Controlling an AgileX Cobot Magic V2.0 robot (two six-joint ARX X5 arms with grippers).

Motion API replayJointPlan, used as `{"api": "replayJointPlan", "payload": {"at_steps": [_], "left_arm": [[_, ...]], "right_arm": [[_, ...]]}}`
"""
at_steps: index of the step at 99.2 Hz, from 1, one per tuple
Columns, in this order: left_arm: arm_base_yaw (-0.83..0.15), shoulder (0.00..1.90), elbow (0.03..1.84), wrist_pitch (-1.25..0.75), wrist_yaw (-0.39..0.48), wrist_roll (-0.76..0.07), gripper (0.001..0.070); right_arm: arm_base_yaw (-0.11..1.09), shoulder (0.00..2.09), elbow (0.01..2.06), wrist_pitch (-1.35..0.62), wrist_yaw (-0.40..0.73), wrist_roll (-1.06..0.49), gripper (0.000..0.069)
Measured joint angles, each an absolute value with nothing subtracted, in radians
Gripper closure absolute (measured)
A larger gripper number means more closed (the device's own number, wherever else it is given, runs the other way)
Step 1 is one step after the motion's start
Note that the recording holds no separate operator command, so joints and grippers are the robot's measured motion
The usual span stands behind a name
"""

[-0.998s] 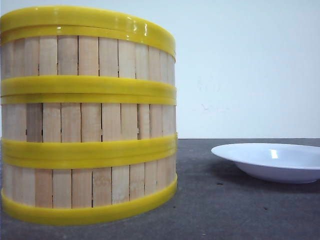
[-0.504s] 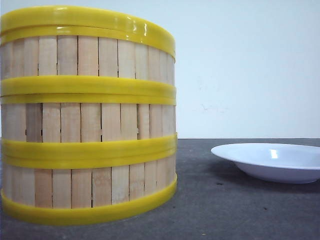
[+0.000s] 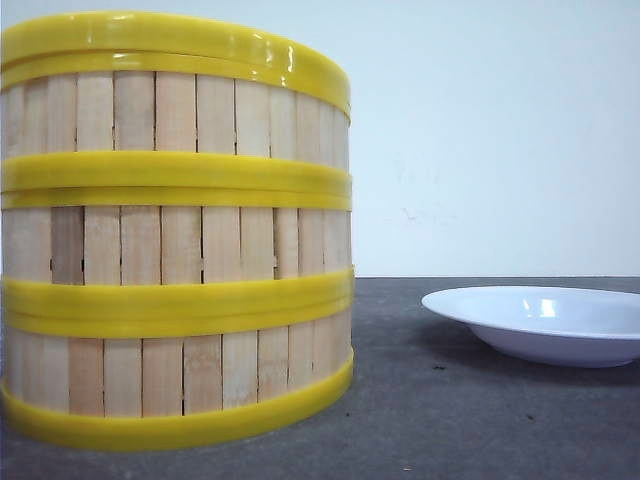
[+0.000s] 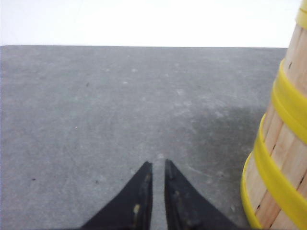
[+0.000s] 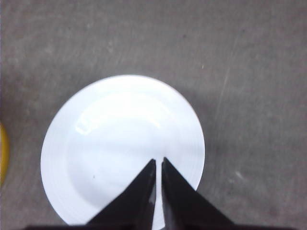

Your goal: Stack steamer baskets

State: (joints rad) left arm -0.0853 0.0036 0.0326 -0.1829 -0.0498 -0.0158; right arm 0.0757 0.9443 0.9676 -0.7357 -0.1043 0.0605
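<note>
Three steamer baskets stand stacked in one upright column at the left of the front view, with pale wooden slats and thick yellow rims. The stack's side also shows in the left wrist view. My left gripper is shut and empty, low over the grey table beside the stack and apart from it. My right gripper is shut and empty, hanging above the white plate. A sliver of yellow rim shows at the edge of the right wrist view. Neither gripper appears in the front view.
The white shallow plate sits on the grey table to the right of the stack. A white wall lies behind the table's far edge.
</note>
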Motion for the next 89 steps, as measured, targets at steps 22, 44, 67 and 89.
{"api": "replayJointPlan", "payload": {"at_steps": [22, 44, 67, 89], "left_arm": [[-0.085, 0.004, 0.033, -0.183, -0.038, -0.021, 0.0691], [-0.085, 0.004, 0.033, -0.183, -0.038, -0.023, 0.0691], [-0.085, 0.004, 0.033, -0.183, -0.038, -0.023, 0.0691], [-0.085, 0.004, 0.033, -0.183, -0.036, -0.023, 0.0691]], "right_arm": [[0.076, 0.944, 0.968, -0.686, -0.104, 0.06, 0.0678], [0.076, 0.944, 0.968, -0.638, -0.104, 0.06, 0.0678], [0.076, 0.944, 0.968, -0.604, -0.104, 0.06, 0.0678], [0.079, 0.922, 0.935, -0.487, -0.08, 0.06, 0.0678]]}}
